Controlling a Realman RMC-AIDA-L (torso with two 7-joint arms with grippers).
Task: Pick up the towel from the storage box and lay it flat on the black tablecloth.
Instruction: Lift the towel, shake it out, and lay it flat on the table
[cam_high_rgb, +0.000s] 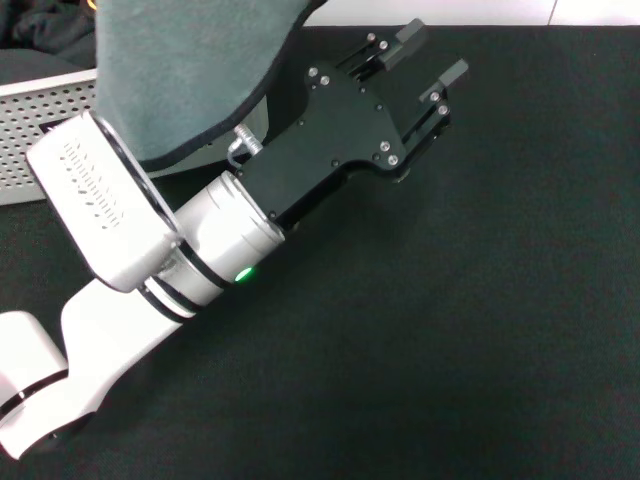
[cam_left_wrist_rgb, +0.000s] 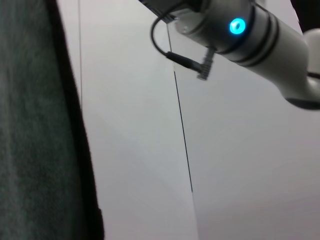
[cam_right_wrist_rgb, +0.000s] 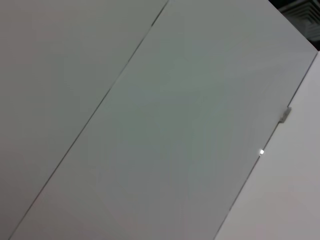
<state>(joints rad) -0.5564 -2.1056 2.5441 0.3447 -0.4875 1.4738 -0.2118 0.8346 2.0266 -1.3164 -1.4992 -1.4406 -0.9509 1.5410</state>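
Observation:
The towel (cam_high_rgb: 180, 70) hangs in the air at the top left of the head view, grey face outward with a dark hem. Its upper part runs out of the frame, so what holds it is hidden. The left wrist view shows the same grey towel (cam_left_wrist_rgb: 35, 125) close by. My right gripper is out of the head view. My left gripper (cam_high_rgb: 432, 54) hovers part open and empty over the black tablecloth (cam_high_rgb: 450, 300), to the right of the towel. The storage box (cam_high_rgb: 45, 120) stands at the far left, partly behind the towel.
A dark garment (cam_high_rgb: 40, 30) lies in the box. My left arm's white forearm (cam_high_rgb: 200, 240) crosses the cloth from the lower left, and my right arm (cam_left_wrist_rgb: 250, 35) shows in the left wrist view. White wall panels (cam_right_wrist_rgb: 160, 120) fill the right wrist view.

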